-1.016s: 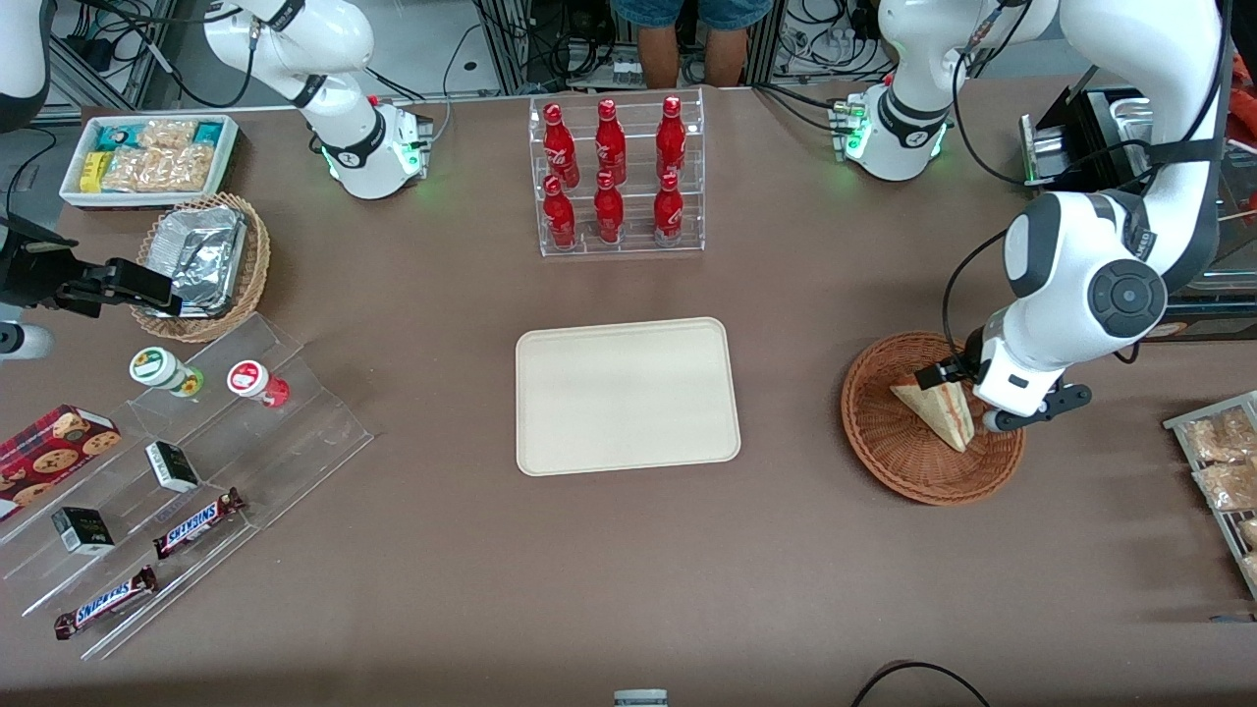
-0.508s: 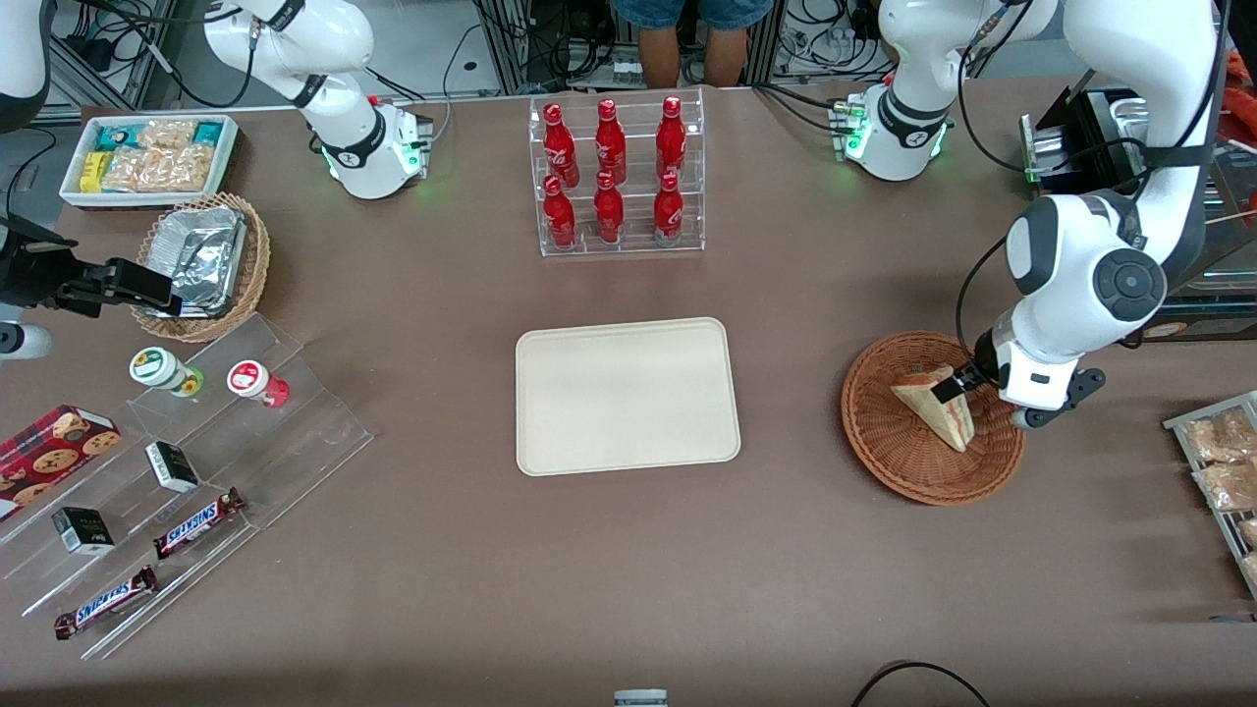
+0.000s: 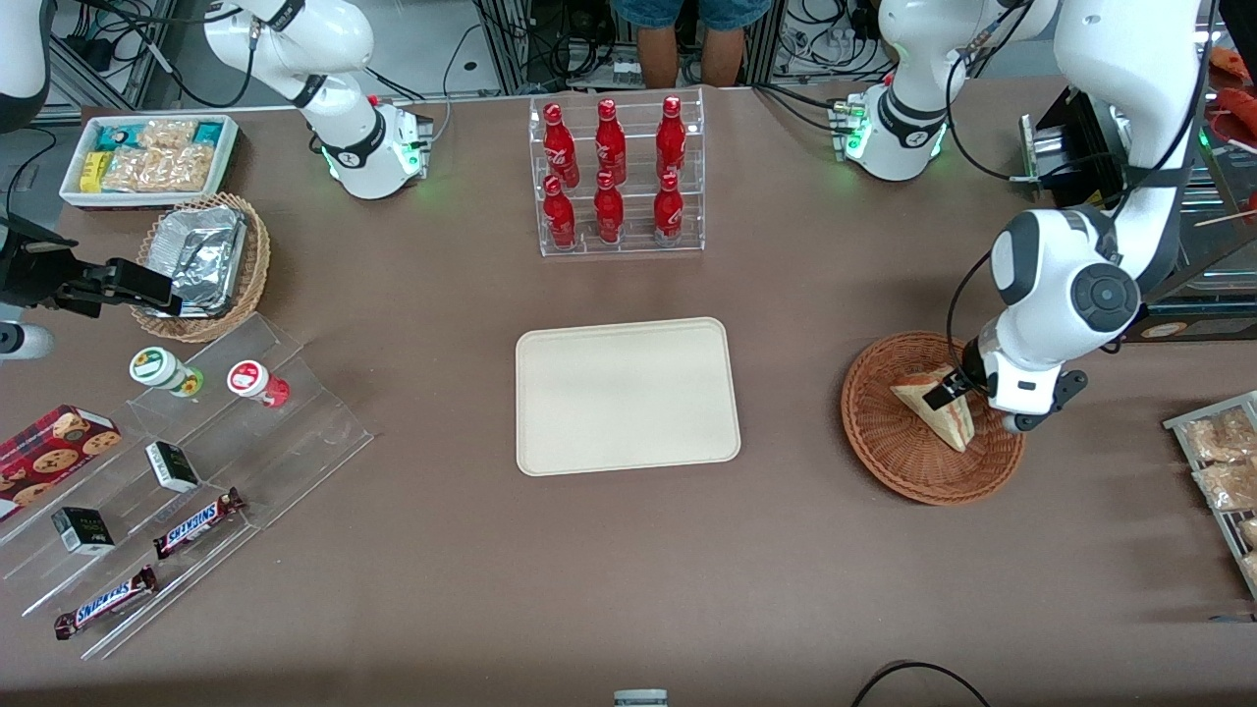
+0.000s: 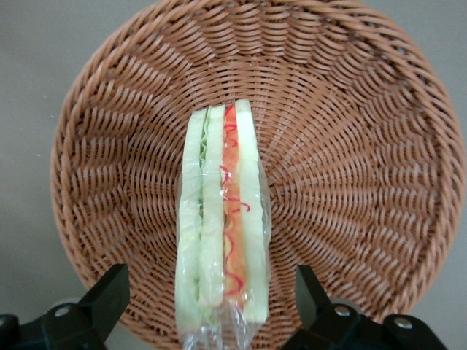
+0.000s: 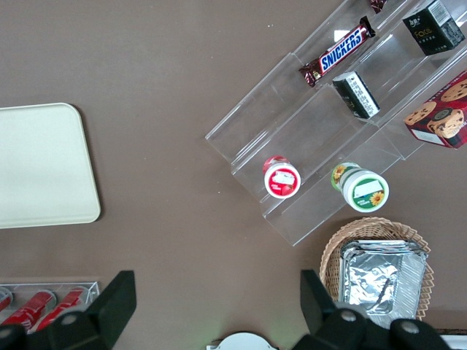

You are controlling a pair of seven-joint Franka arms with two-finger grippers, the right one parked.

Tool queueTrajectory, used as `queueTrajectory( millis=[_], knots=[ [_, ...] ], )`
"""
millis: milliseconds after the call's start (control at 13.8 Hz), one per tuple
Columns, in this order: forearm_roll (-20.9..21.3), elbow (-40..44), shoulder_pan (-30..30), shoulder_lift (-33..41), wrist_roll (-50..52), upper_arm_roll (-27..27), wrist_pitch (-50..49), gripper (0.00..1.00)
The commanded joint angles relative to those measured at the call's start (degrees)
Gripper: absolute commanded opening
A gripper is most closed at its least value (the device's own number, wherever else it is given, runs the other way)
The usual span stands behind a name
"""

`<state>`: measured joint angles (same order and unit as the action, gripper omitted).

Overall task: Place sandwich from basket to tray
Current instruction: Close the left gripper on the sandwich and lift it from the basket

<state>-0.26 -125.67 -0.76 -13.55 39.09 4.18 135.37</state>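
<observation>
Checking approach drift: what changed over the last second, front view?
The left gripper shifted over the basket and now hangs open, its fingers either side of the sandwich, nothing gripped. Sandwich, basket and tray have not moved.

Over the last second we have seen the gripper (image 3: 951, 391) come down toward the sandwich. Its dark finger (image 3: 936, 394) now lies across the bread, where before it stood at the sandwich's edge. In the wrist view the open fingers (image 4: 103, 300) stand one on each side of the sandwich (image 4: 222, 233), not touching it.
</observation>
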Motion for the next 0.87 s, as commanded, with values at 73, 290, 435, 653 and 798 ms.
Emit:
queueTrajectory(
  millis=[73, 290, 435, 653, 798],
  knots=[
    [0.08, -0.36, 0.15, -2.18, 2.92, 0.22, 2.36, 0.84],
    [0.08, -0.02, 0.15, -1.04, 3.72, 0.22, -0.18, 0.0],
    [0.17, 2.26, 0.23, 0.45, 3.02, 0.22, -4.3, 0.0],
    [0.35, 8.32, 0.94, 0.72, -1.2, 1.09, -11.69, 0.0],
    [0.35, 10.61, 2.07, 0.37, -3.74, 2.76, -13.45, 0.0]
  ],
)
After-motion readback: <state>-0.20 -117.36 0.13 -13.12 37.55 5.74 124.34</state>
